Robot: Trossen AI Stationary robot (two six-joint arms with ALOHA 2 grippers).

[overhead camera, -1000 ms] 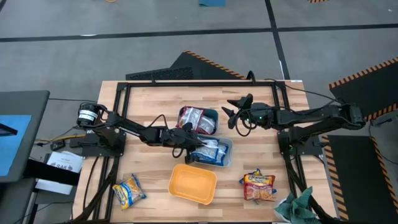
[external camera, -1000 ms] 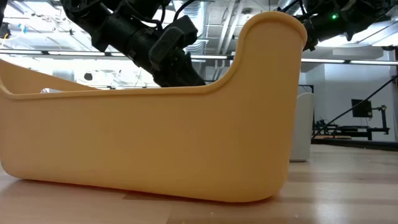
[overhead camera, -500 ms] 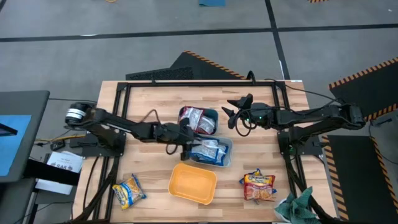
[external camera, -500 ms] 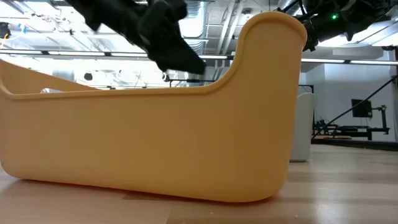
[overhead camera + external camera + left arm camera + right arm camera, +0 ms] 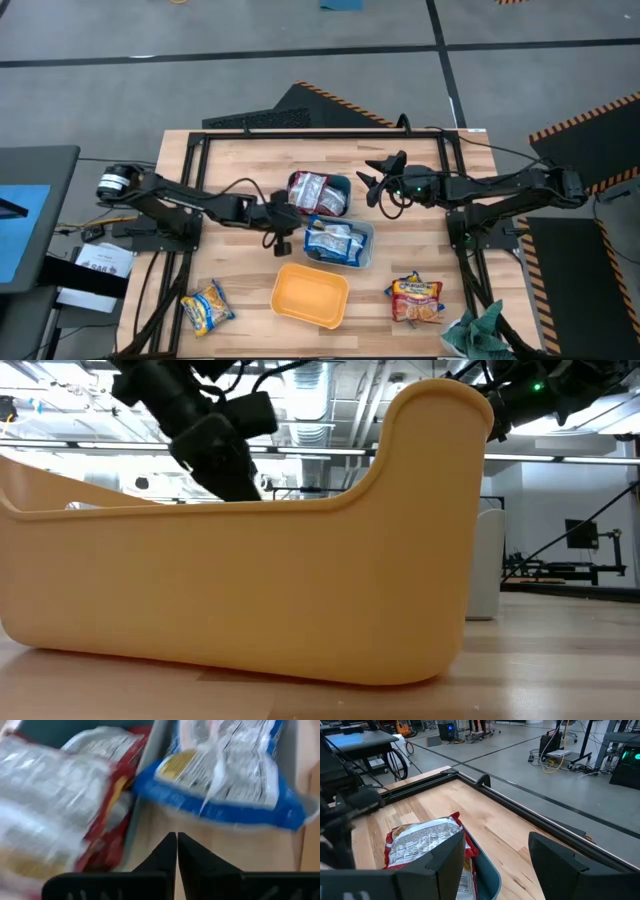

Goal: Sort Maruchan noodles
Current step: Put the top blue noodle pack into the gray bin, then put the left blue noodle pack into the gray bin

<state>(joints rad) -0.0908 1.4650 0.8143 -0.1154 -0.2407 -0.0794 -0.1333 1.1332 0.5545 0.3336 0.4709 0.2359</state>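
Observation:
Red-silver packets (image 5: 316, 190) lie in the teal tub (image 5: 342, 186), and blue-white packets (image 5: 333, 241) lie in the pale-blue tub (image 5: 366, 246). A yellow packet (image 5: 208, 307) rests flat on the table near its left front corner. Red-orange packets (image 5: 416, 298) lie at the right front. My left gripper (image 5: 283, 216) is shut and empty, just left of the two tubs; in its wrist view (image 5: 176, 845) it faces the red-silver packets (image 5: 60, 795) and a blue-white packet (image 5: 225, 765). My right gripper (image 5: 374, 181) hangs open, right of the teal tub (image 5: 482, 870).
An empty orange tub (image 5: 310, 295) stands at the front centre and fills the low view (image 5: 250, 590). A dark green cloth (image 5: 478, 335) lies at the right front corner. A black frame (image 5: 320, 133) runs along the far edge. Bare wood shows between the yellow packet and the orange tub.
My left gripper has drawn back from over the pale-blue tub toward the table's left, and now sits beside the tubs. The packets in the tubs lie as before. The right arm has kept still.

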